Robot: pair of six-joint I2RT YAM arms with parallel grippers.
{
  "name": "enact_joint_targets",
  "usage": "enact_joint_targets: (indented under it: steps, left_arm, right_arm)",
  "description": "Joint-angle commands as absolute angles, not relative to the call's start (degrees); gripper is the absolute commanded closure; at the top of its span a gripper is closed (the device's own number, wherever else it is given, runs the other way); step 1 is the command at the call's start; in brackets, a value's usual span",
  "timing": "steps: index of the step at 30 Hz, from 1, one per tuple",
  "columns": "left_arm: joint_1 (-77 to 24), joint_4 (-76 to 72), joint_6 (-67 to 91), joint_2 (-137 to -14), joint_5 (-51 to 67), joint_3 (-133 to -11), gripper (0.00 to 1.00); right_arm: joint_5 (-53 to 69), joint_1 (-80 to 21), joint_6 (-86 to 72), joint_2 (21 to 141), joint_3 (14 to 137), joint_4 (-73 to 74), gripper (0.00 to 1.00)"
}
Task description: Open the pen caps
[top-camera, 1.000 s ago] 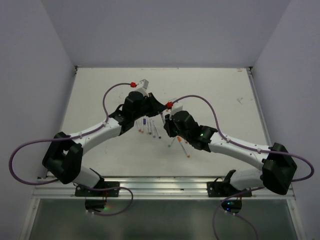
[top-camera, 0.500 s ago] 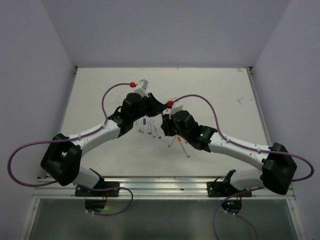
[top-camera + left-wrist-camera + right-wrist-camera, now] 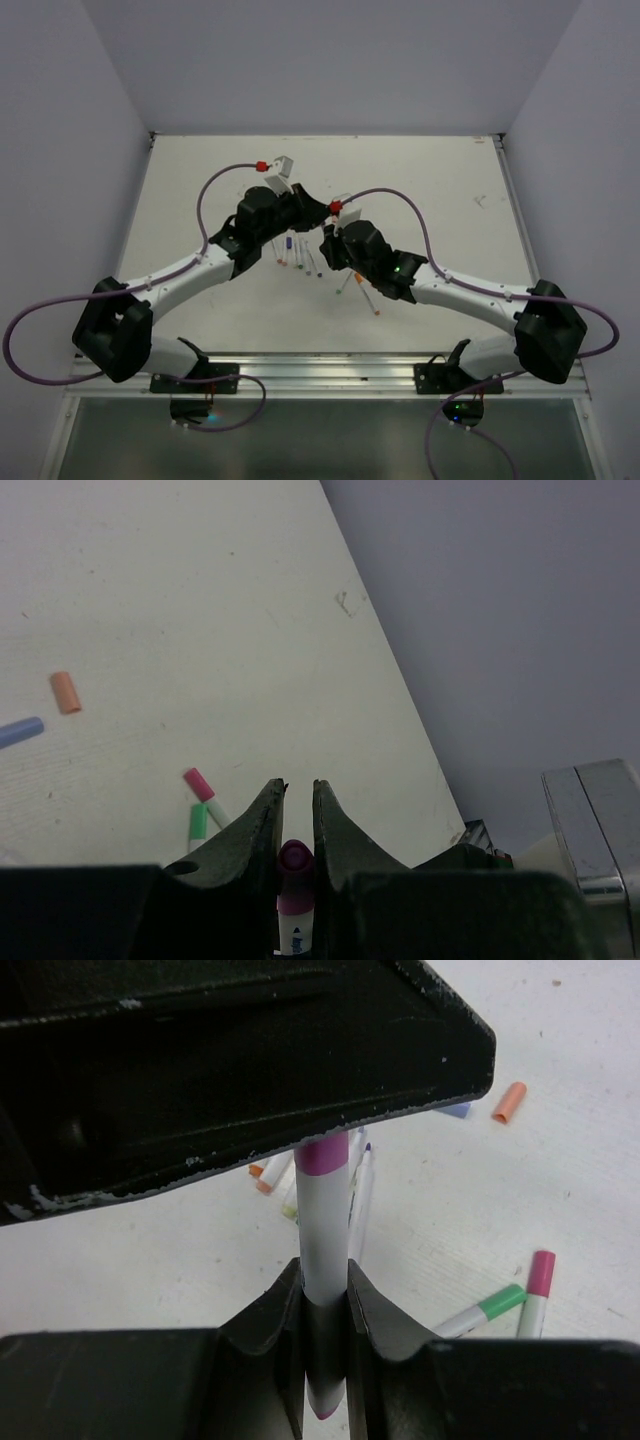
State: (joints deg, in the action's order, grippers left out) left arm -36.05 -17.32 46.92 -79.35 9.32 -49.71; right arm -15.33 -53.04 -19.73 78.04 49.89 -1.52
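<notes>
Pen (image 3: 322, 1222) aloft, table (image 3: 150, 580) beneath it, pinched at both ends. Left claw (image 3: 296, 792): clamps tight on magenta cap (image 3: 294, 858), seated on pen. Right claw (image 3: 324, 1272): closes round pen's white barrel. Loose orange cap (image 3: 66, 692) on table, far beyond pen; pink cap (image 3: 198, 783), green cap (image 3: 198, 825) on other pens, nearer.

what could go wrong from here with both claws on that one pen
1. The left claw pinches only the small magenta cap, so the cap may slip out during the pull and stay on the pen.
2. The right claw grips the smooth white barrel, which could slide through instead of separating.
3. If the cap pops off suddenly, either part may drop among the pens and the orange cap lying below.
</notes>
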Motion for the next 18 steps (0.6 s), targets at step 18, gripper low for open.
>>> enact_joint_targets:
  steps: [18]
  left_arm:
    - [-28.40, -23.20, 44.56, -77.17, 2.81, -66.87, 1.00]
  right_arm:
    - [-13.63, -53.17, -18.02, 76.11, 38.69, -7.55, 1.00]
